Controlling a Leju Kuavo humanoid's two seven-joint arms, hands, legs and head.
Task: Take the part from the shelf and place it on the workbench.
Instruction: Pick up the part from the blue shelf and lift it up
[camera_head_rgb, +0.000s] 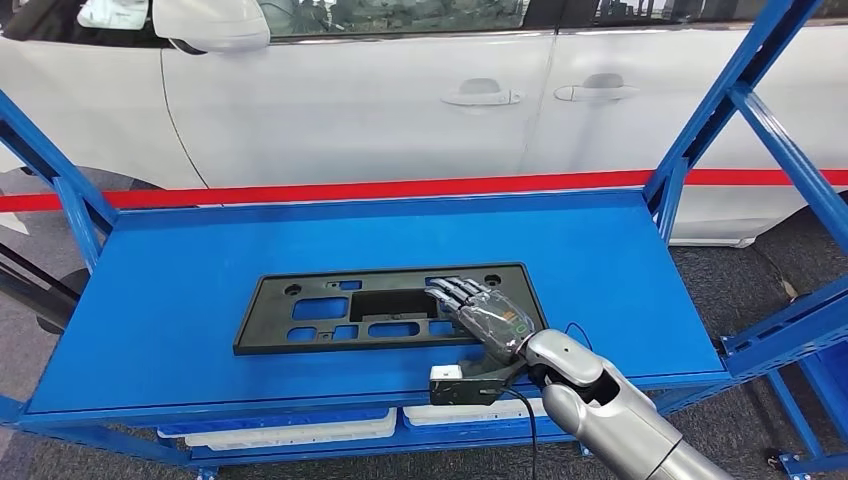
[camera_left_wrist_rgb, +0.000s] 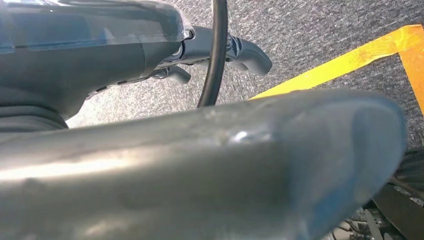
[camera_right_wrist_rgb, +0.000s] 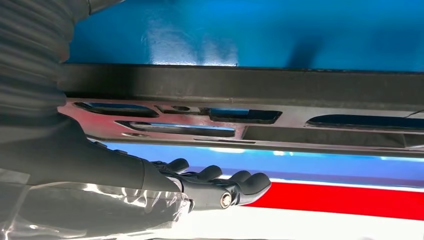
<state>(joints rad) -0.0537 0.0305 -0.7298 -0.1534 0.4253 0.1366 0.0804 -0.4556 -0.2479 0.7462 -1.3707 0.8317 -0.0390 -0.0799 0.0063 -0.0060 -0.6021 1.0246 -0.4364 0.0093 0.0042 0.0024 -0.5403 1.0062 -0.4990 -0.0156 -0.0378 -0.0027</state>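
A flat black plastic part (camera_head_rgb: 262, 325) with several cut-outs lies in the middle of the blue shelf (camera_head_rgb: 180, 260). My right hand (camera_head_rgb: 485, 315) reaches in from the front right and hovers over the part's right end, fingers stretched out and apart, gripping nothing. In the right wrist view the part (camera_right_wrist_rgb: 250, 85) runs across the picture, with a gap between it and the extended fingers (camera_right_wrist_rgb: 220, 182) of my right hand (camera_right_wrist_rgb: 150, 190). My left hand (camera_left_wrist_rgb: 150, 50) hangs over grey floor, its fingers (camera_left_wrist_rgb: 250, 52) loosely apart and holding nothing.
A white car (camera_head_rgb: 400, 100) stands right behind the shelf, with a red band (camera_head_rgb: 400, 187) along the shelf's back edge. Slanted blue struts (camera_head_rgb: 730, 110) rise at both ends of the shelf. White trays (camera_head_rgb: 300, 428) sit on the tier below. Yellow tape (camera_left_wrist_rgb: 350, 60) marks the floor.
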